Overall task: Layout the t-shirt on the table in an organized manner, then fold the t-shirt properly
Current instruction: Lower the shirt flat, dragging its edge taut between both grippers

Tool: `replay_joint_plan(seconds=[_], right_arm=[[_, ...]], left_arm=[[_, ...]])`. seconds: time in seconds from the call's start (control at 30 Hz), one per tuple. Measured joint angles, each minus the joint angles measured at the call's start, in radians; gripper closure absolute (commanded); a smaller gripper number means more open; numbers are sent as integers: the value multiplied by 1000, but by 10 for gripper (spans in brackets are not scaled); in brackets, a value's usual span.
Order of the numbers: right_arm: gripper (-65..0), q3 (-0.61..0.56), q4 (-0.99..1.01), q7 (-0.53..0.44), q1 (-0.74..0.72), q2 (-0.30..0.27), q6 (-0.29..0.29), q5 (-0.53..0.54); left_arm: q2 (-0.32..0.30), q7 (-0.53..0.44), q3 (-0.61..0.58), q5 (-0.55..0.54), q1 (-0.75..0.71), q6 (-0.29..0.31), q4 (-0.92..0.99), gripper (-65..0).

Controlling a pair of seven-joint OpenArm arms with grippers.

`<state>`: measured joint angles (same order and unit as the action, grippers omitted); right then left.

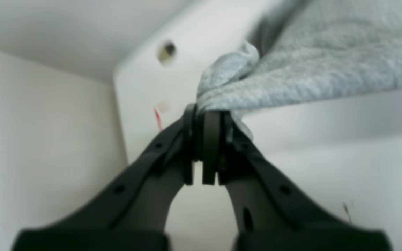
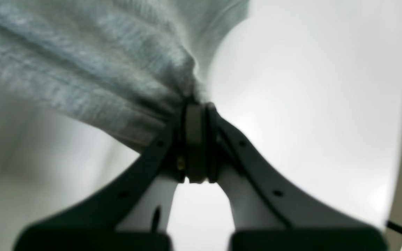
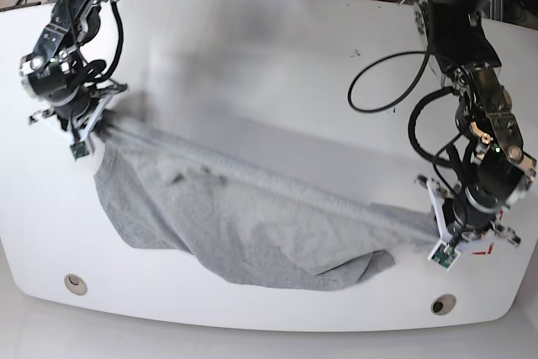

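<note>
1. The t-shirt (image 3: 244, 216), heather grey, is pinched at two ends: the left gripper (image 1: 208, 115) has its jaws pressed together on a bunched fold of cloth at the centre of the left wrist view, and the right gripper (image 2: 195, 104) is clamped the same way on a gathered corner at the centre of the right wrist view.
2. In the base view the left gripper (image 3: 445, 229) sits at the lower right of the frame and the right gripper (image 3: 88, 124) at the upper left, well apart, with the shirt's top edge drawn into a taut diagonal line between them.
3. Below that line the rest of the garment sags toward the lower middle of the frame, its bottom edge curving and lying rumpled on the table (image 3: 277, 56); a few dark marks show faintly on the cloth in its upper left part.
4. The table is white with rounded edges. One grommet hole (image 3: 76, 282) lies at the lower left and another grommet hole (image 3: 443, 303) at the lower right, just below the left gripper.
5. Red tape marks (image 3: 496, 245) show on the table beside the left gripper.
6. Black cables (image 3: 387, 81) loop along the arm at the upper right.
</note>
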<state>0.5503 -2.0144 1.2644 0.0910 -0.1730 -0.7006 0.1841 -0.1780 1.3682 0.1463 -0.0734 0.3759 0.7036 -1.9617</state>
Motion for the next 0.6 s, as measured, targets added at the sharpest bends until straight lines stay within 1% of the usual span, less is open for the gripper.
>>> replay_joint_plan(seconds=[0.07, 0.2, 0.3, 0.43, 0.6], right_arm=[[0, -1, 0, -55, 64, 26, 1, 1], [0, -4, 2, -79, 163, 60, -4, 2], [0, -1, 2, -106, 199, 74, 0, -3], [0, -6, 2, -121, 229, 82, -6, 10], [0, -7, 16, -118, 254, 82, -7, 14]], left_arm=[[-11, -4, 12, 2, -68, -5, -10, 0], [-44, -7, 62, -8, -208, 0, -16, 0], [-66, -7, 109, -8, -282, 2, -14, 0], [-99, -8, 149, -8, -348, -4, -14, 0], [-132, -32, 175, -24, -431, 0, -15, 0]])
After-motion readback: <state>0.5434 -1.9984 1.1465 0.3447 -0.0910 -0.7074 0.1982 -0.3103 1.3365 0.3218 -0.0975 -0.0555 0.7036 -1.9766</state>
